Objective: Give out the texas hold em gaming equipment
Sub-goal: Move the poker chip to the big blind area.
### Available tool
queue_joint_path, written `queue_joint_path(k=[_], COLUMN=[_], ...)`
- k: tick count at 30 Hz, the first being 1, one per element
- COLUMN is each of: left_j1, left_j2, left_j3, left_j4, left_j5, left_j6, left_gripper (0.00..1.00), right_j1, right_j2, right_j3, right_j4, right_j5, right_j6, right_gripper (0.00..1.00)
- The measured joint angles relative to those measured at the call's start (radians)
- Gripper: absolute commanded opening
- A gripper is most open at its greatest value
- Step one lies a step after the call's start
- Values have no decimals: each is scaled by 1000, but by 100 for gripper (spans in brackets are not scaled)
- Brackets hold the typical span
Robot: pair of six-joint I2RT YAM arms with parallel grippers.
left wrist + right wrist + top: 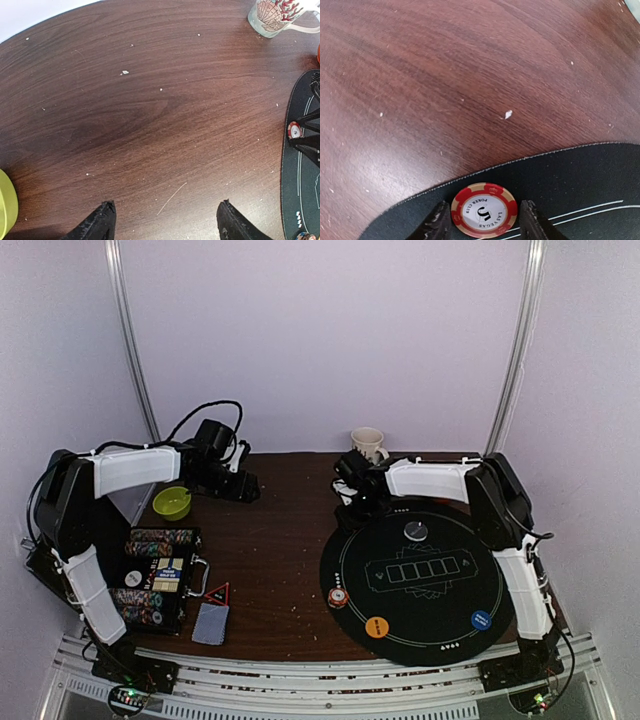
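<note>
A red-and-white poker chip [484,210] lies flat at the far-left edge of the round black mat [580,175], and my right gripper [484,221] has a finger closed in against each side of it. The top view shows that gripper [352,505] at the mat's [420,615] far-left rim. The chip also shows in the left wrist view [294,130]. My left gripper [167,220] is open and empty over bare wood [240,485]. On the mat lie another chip [338,597], a clear-grey button [416,530], an orange button [376,626] and a blue button [481,620]. Grey-blue cards [210,623] lie at the near left.
An open case [160,575] with rows of chips sits at the left. A small red triangle [217,592] lies beside it and a green bowl [172,502] behind it. A white patterned mug [368,444] stands at the back, behind the mat.
</note>
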Motion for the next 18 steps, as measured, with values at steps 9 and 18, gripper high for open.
queue_joint_path(k=[9, 18], left_j1=[0, 1], left_j2=[0, -3], left_j3=[0, 0], left_j4=[-1, -20], left_j5=[-6, -19], left_j6=[11, 23], left_gripper=[72, 72], right_j1=[-3, 89], right_j2=[-31, -117], right_j3=[-61, -171], right_j4=[38, -8], right_j5=[-10, -58], right_j6=[-18, -90], right_gripper=[38, 38])
